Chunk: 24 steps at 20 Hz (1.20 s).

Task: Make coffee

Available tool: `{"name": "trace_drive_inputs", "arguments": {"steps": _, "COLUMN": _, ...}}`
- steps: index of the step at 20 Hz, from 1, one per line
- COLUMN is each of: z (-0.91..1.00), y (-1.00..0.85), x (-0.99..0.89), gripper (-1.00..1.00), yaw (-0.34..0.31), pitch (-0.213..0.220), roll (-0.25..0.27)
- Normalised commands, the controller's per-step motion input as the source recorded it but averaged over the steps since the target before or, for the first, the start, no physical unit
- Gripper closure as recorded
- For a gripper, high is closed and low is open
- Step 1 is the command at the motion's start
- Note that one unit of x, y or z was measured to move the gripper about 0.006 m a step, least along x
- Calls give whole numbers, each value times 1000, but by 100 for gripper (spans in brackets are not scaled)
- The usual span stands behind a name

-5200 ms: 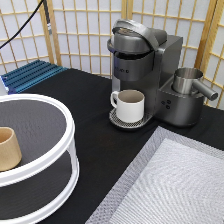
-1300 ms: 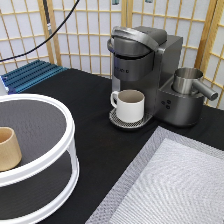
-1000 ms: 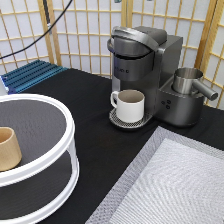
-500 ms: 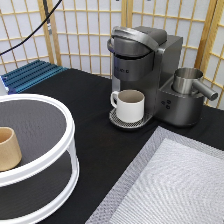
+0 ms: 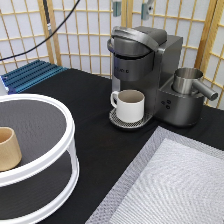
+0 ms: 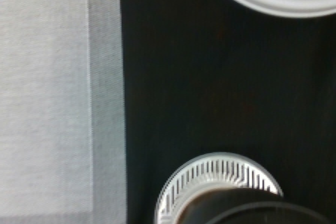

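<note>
One white mug (image 5: 131, 104) is seen standing on the round drip grate (image 5: 129, 120) of the grey coffee machine (image 5: 150, 70), on the black table (image 5: 95, 130). The pincer's tips are shown at the top of the exterior view, and it is part open. The coffee pod is not seen in either view. A tan cup (image 5: 9, 148) is placed on the white two-tier stand (image 5: 60, 150) at the exterior view's left. A grey mat (image 5: 175, 185) is laid at the bottom right. In the wrist view the mat (image 6: 45, 100) and the grate (image 6: 217, 175) are shown.

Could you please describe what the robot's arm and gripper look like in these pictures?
Only the gripper's two grey-teal fingertips show at the top of the exterior view, so the arm's colours, shape and markings cannot be told. A black cable hangs across the screen at that view's top left. The wrist view shows no fingers, but the black table, the grey mat and the round drip grate.
</note>
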Motion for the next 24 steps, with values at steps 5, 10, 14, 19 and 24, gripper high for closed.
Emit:
{"name": "trace_drive_inputs", "arguments": {"steps": 5, "z": -1000, "y": -337, "x": -94, "gripper": -100, "yaw": 15, "pitch": 0, "roll": -25}}
{"name": "trace_drive_inputs", "arguments": {"steps": 10, "z": -998, "y": -398, "x": -31, "gripper": -100, "yaw": 51, "pitch": 38, "roll": 71}}
{"name": "trace_drive_inputs", "arguments": {"steps": 14, "z": -717, "y": -569, "x": -132, "gripper": -100, "yaw": 58, "pitch": 85, "roll": 165}}
{"name": "trace_drive_inputs", "arguments": {"steps": 19, "z": 673, "y": 33, "x": -226, "gripper": -100, "yaw": 77, "pitch": 96, "roll": 123}}
{"name": "trace_drive_inputs", "arguments": {"steps": 24, "z": 841, "y": -366, "x": 0, "gripper": -100, "yaw": 88, "pitch": 55, "roll": 204}}
